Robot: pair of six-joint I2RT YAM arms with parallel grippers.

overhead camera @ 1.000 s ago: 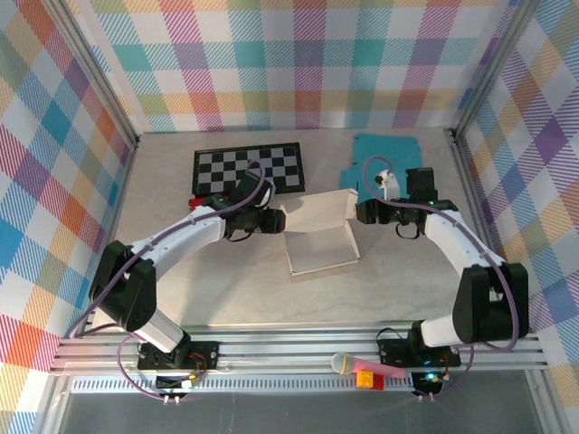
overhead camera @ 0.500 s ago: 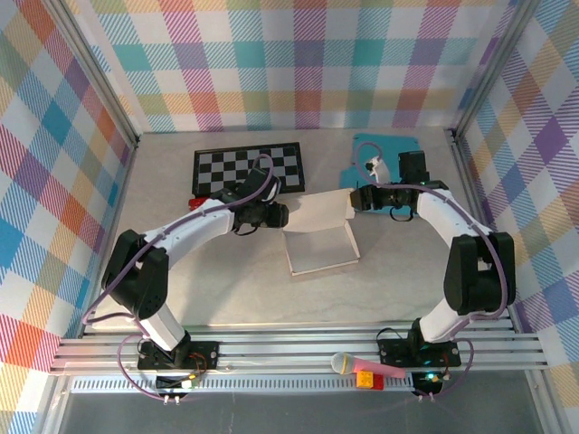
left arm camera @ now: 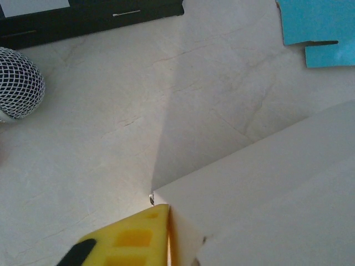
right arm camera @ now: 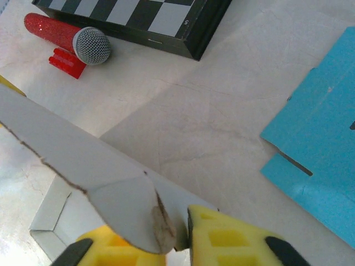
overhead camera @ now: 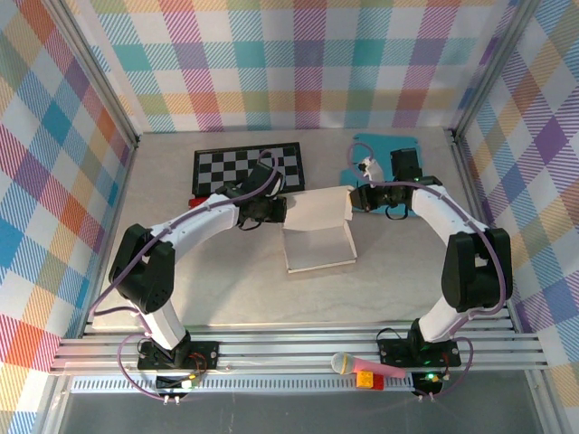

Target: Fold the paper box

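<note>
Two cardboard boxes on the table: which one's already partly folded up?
The white box at centre: walls up, lid raised, right gripper jaws pinching a lid corner. The blue one lies flat and unfolded at the far right.

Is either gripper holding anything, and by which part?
The right gripper has its jaws shut on the paper box, at the right-end tab of its lid. The left gripper sits at the lid's left corner; whether its jaws grip it cannot be told.

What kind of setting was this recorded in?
Probably a robot test cell in a lab: a tabletop boxed in by plaid-patterned walls, aluminium rails along the near edge, and unrelated props such as a chessboard, a microphone and a paper box.
</note>
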